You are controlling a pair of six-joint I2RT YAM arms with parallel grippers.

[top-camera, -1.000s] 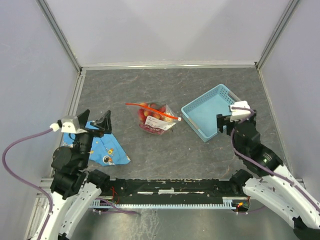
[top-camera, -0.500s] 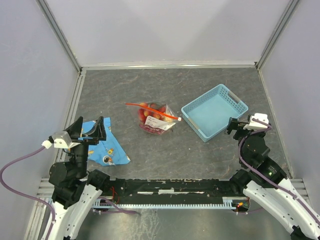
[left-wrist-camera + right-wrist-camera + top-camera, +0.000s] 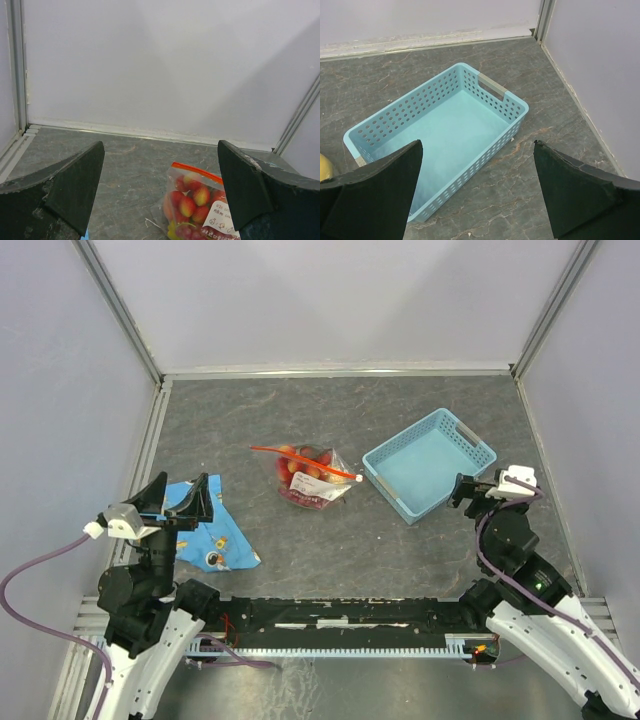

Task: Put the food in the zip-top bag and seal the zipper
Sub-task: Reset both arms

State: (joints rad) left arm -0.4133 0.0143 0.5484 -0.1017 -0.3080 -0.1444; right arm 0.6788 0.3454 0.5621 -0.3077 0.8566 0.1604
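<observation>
The zip-top bag (image 3: 312, 478) lies mid-table, holding the food: red and yellow-red strawberries (image 3: 192, 202) and other toy fruit. Its orange-red zipper strip (image 3: 298, 457) runs as a single line along the mouth, with a white slider tab (image 3: 358, 479) at the right end. The white label (image 3: 222, 217) faces my left wrist camera. My left gripper (image 3: 178, 498) is open and empty at the near left, above the cloth, with the bag ahead between its jaws (image 3: 160, 145). My right gripper (image 3: 475, 490) is open and empty, just right of the basket (image 3: 477, 145).
A light-blue perforated basket (image 3: 400, 505) stands empty right of the bag; it also shows in the right wrist view (image 3: 505, 97). A blue patterned cloth (image 3: 225, 540) lies at the near left. Grey walls with metal rails enclose the table. A yellow rounded bit (image 3: 324, 167) shows at the right wrist view's left edge.
Both arms have drawn back from the middle: the left toward the near-left corner, the right toward the right, off the basket. The bag has not moved.
</observation>
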